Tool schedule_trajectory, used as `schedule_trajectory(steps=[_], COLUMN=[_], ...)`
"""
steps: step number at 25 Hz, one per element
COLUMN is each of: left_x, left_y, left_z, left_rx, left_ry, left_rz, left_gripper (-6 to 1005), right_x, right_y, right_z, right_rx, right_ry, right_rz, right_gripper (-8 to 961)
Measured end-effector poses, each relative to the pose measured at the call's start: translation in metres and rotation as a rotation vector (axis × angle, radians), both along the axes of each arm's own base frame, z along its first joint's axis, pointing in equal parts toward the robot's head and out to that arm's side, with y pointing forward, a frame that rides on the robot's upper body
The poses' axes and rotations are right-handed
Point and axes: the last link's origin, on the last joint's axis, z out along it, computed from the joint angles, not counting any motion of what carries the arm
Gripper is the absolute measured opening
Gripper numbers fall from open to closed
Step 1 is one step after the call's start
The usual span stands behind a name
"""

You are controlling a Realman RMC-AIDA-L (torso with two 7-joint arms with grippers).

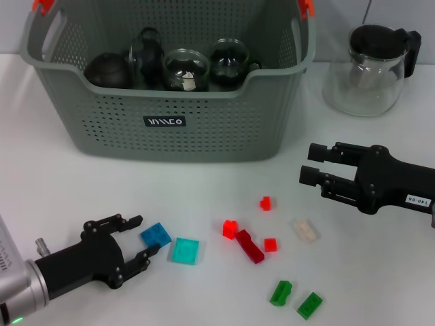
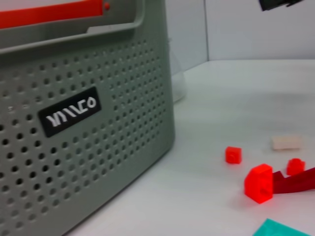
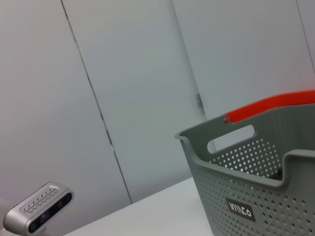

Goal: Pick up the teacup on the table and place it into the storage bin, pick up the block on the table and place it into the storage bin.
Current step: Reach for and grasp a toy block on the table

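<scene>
The grey perforated plastic storage bin (image 1: 170,115) at upper left holds four small teapots (image 1: 185,69). Nine small blocks (image 1: 249,246) lie scattered on the white tabletop (image 1: 61,183). The left gripper (image 1: 139,239), jaws apart, flanks a flat blue block (image 1: 155,236); the right gripper (image 1: 309,163) hovers with its jaws apart.

The light was bright and even, and it seemed to come from above. The white desk (image 1: 204,183) looked clean and pale, with only soft, faint shadows under the storage bin (image 1: 170,122) and the little blocks. Small shiny spots showed on the glass pot (image 1: 367,75) and on the teapots inside the bin. In the left wrist view the red block (image 2: 259,183) and the other blocks near it looked a bit fuzzy. The wall in the right wrist view was plain and evenly lit.
</scene>
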Motion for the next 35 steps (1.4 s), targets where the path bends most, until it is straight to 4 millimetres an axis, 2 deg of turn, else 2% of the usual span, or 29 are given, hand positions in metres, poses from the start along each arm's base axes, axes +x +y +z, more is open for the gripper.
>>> schedule_trajectory(steps=[35], left_x=[-0.0012], left_y=[0.0013], left_z=[-0.0059], left_rx=[-0.018], left_ry=[0.003], left_rz=[0.028], left_gripper=[550], right_x=[0.0020], right_y=[-0.0011], right_z=[-0.0001], right_rx=[0.004], right_ry=[-0.003], right_rz=[-0.005], right_gripper=[551])
